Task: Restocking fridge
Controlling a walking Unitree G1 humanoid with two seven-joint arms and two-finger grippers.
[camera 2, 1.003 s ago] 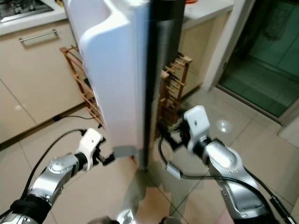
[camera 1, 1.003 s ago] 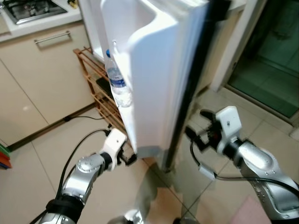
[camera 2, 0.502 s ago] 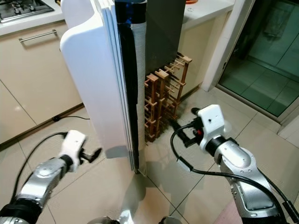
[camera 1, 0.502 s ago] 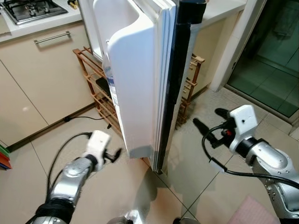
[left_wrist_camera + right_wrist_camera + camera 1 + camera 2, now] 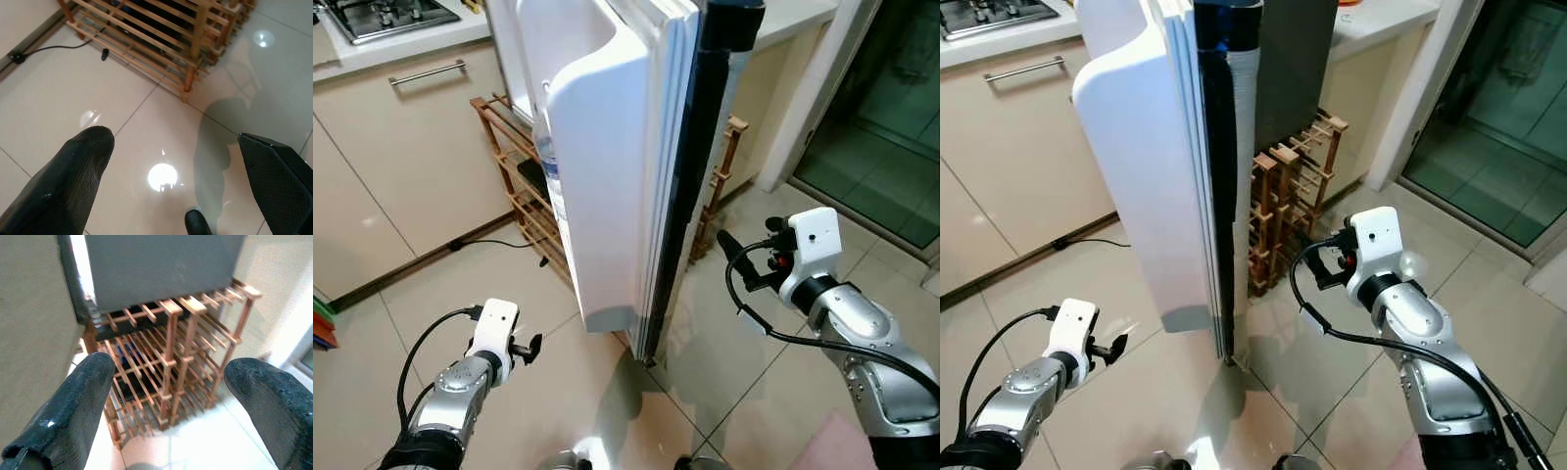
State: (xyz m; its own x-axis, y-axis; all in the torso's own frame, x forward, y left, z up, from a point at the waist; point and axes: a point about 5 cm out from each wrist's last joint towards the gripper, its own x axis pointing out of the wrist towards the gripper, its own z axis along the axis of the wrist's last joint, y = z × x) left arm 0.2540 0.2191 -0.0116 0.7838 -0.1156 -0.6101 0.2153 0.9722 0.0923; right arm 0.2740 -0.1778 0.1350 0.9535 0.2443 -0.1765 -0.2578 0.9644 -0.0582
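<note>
Fridge door (image 5: 617, 166) stands ajar w/ water bottle (image 5: 548, 162) in its shelf; left gripper (image 5: 524, 348) & right gripper (image 5: 744, 259) both wide, empty, so closing prob. remains.

Left gripper (image 5: 530, 346) withdrawn from fridge door (image 5: 617, 166) (door swung); right gripper (image 5: 736, 257) back.

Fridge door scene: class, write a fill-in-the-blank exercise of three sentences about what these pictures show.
1. The white fridge door stands ____.
2. A clear ____ sits in the door's shelf.
3. Under the fridge stands a ____ rack, and both the left gripper and right gripper are open.

Missing words: open; bottle; wooden
</note>
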